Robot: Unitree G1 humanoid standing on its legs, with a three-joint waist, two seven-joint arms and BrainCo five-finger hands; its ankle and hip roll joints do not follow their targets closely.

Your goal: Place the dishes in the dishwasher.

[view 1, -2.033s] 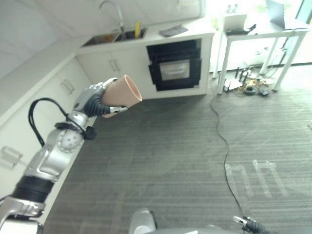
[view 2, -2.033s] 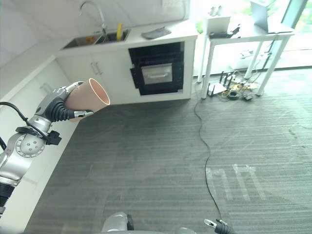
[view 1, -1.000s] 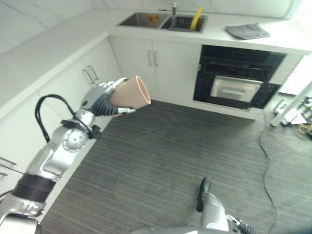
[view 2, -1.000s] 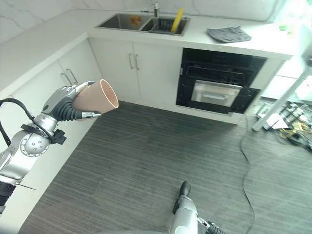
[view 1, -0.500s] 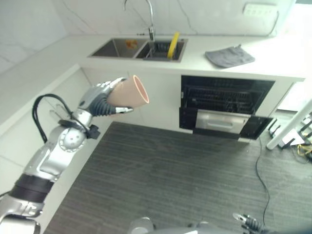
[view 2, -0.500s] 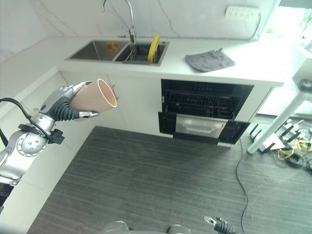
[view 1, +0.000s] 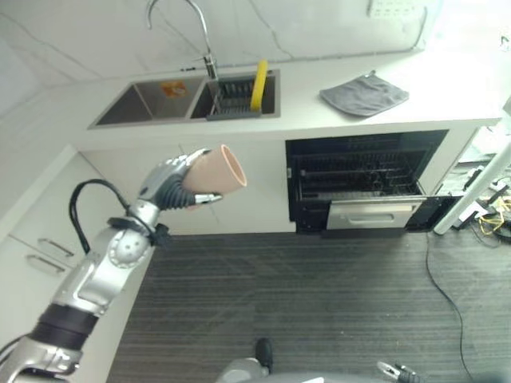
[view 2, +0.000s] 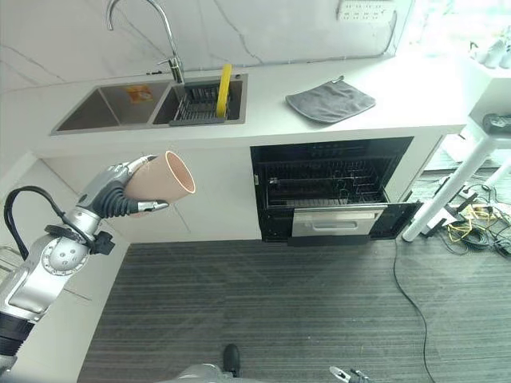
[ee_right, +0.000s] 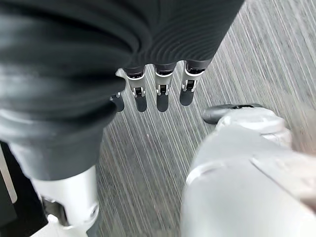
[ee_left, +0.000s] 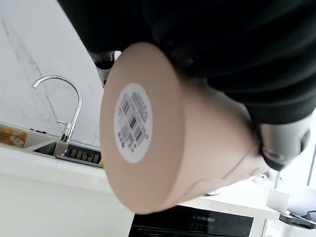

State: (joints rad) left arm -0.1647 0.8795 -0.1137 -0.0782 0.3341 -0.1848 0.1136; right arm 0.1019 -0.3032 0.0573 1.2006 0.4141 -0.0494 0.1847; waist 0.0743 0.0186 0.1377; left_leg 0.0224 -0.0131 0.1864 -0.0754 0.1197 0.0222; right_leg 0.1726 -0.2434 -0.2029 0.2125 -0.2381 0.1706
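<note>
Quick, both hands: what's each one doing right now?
Left robot hand: shut on the beige cup.
Right robot hand: open, fingers straight, holding nothing.

Bright daylight floods in from the upper right, washing out the counter (view 2: pixel 415 88) there, while the close cup (ee_left: pixel 163 133) looks soft.

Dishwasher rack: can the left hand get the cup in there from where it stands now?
Probably not yet. The left hand holds the cup up in front of the white cabinets under the sink, well off to the side of the open dishwasher. The door is down and nothing blocks the rack; the robot likely needs to step closer.
</note>
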